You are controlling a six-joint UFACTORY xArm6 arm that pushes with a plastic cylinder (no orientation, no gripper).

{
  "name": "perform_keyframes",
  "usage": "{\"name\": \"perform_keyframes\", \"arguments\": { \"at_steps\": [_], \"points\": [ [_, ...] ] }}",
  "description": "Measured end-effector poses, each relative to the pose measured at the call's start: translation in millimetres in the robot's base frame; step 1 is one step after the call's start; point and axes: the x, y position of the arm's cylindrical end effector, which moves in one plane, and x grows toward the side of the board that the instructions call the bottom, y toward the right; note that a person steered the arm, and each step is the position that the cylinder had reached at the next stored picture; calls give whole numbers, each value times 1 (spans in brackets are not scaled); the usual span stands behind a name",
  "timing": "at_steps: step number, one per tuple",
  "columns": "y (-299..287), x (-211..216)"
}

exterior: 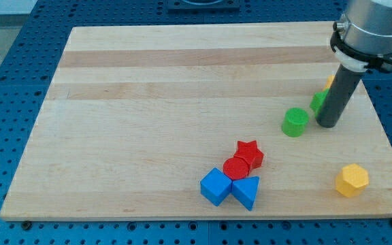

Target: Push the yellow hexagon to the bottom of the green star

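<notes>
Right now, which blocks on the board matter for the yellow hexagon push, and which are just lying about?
Part of the job:
- yellow hexagon, at the view's bottom right
- green block, mostly hidden behind the rod, likely the green star
- my tip, beside that green block

Lying about:
- green cylinder
- red star
- red cylinder
- blue cube
- blue triangle
- yellow-orange block, barely visible behind the rod

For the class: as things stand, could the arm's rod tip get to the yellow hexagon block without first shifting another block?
Probably yes. My tip stands near the view's right edge, beside the green cylinder block. The yellow hexagon block lies apart, lower right, and the bare wooden board between them holds no block.
</notes>
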Motion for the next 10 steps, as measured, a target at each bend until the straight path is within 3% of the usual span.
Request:
{"name": "perform_keyframes", "arguments": {
  "at_steps": [1,2,4,5,6,7,9,10],
  "points": [
    [0,-11],
    [1,8],
    [97,79],
    [49,132],
    [-11,149],
    [-28,140],
    [31,135],
    [22,116]
  ]
}}
